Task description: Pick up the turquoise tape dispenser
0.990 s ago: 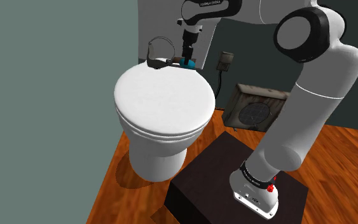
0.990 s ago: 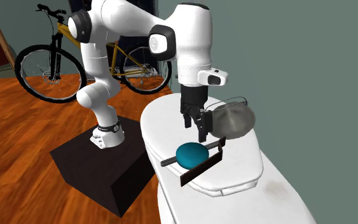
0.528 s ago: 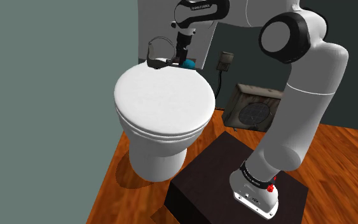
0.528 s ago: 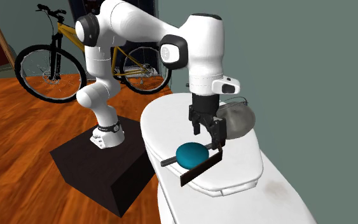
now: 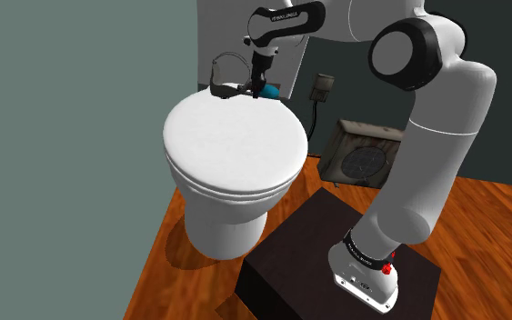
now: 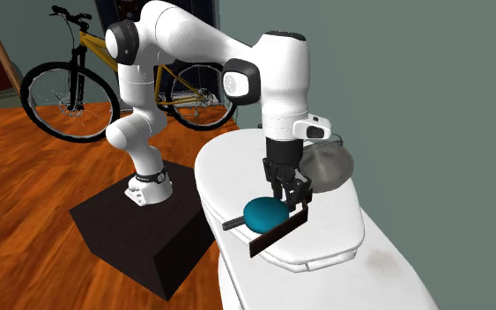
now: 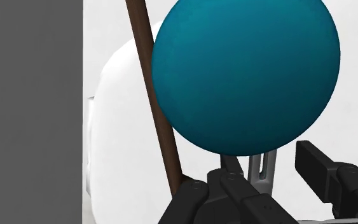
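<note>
Dropping and sliding toward the right of the second exterior view over the past second, the white arm's black two-finger hand (image 6: 290,194) now hangs low over the teal, dome-topped tape dispenser on its dark bar base (image 6: 266,214). The arm's wrist section still stands upright above it.

The dispenser sits just below the centre of that frame, at the back of the white toilet (image 6: 237,163), past its closed round lid. A grey, rounded pouch with a thin wire handle (image 6: 327,166) stands just beside it, on the right. In the shoulder view the same teal shape shows in the upper middle of the frame, near the grey-green wall.

The fingers stand somewhat apart and grip nothing. Their tips reach down at the dome's right-hand edge, and in the wrist view the dome looms just ahead of the fingers, not yet between them.

By the look of it this is the final approach, with the grasp not yet made. The next move seems to call for a short further descent so that the fingers straddle the dome or its base, then a firm close. The smooth dome may slip, and the pouch leaves little room on that side.

A yellow-framed bicycle (image 6: 105,75) leans in the upper left, behind the dark box stand (image 6: 140,233).
</note>
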Robot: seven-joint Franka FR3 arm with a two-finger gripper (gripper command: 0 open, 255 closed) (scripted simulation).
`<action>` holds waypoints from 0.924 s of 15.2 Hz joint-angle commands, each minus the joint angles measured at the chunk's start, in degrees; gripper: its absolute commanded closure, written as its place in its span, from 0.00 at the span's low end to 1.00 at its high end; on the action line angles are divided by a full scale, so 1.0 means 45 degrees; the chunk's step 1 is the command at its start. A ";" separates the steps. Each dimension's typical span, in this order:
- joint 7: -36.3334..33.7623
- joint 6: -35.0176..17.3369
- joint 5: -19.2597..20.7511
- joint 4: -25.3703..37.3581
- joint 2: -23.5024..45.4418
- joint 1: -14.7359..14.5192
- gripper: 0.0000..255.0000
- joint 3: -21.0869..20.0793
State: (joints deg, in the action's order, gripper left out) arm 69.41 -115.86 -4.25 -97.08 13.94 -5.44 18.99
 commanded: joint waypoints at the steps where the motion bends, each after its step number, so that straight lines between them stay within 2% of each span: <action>1: -0.0001 -0.0004 0.0001 -0.0008 -0.0003 -0.0001 1.00 0.0000; 6: 0.0022 -0.0038 -0.0010 -0.0021 0.0019 0.0015 1.00 0.0005; 14: -0.0030 0.1269 0.0076 0.1119 -0.0158 0.0029 1.00 0.0041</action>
State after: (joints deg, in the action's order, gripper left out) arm 69.30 -111.03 -4.02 -92.65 13.51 -5.30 19.14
